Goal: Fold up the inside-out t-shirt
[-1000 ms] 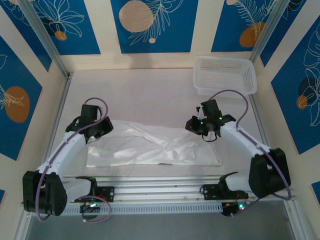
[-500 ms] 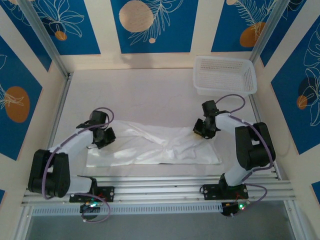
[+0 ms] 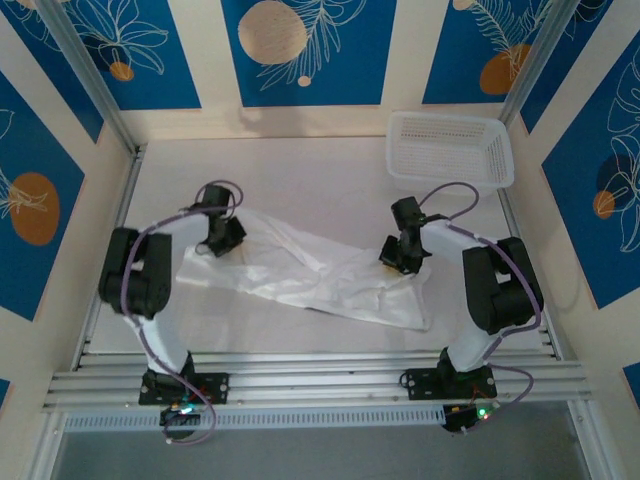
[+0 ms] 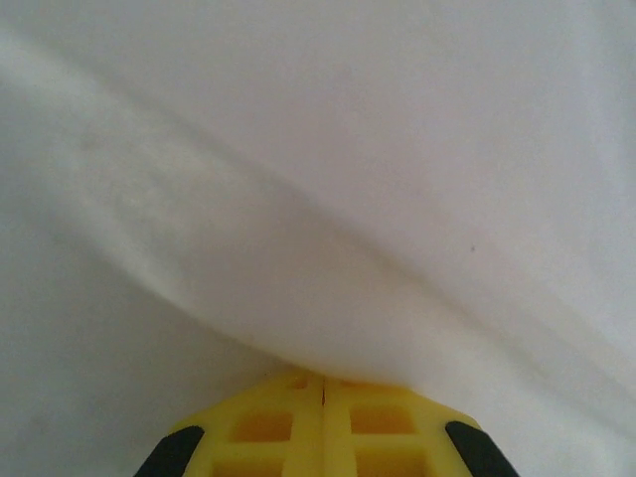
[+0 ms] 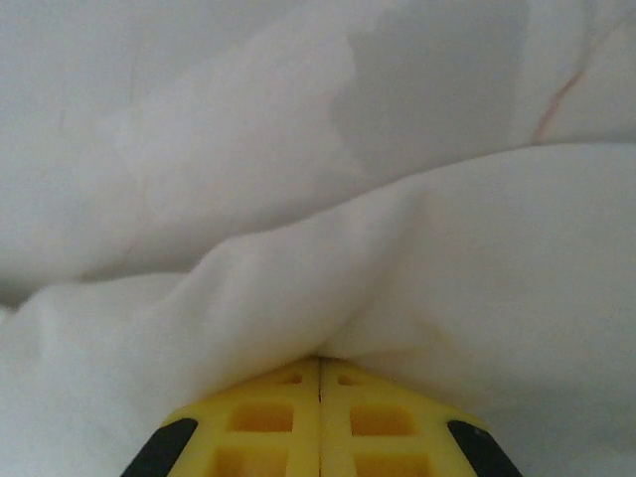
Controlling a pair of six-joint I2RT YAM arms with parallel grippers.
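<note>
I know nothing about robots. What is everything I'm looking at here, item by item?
thin white cloth t-shirt: one, white, rumpled across the middle of the table.
rigid plastic mesh basket: one, white, far right corner of the table.
table: one, white, under everything.
patterned wall panels: several, blue with orange circles and white leaf outlines, around the table.
metal rails: silver, along the near edge.
left end effector: one, yellow fingers, shut on the shirt's left end.
right end effector: one, yellow fingers, shut on the shirt's right part.
</note>
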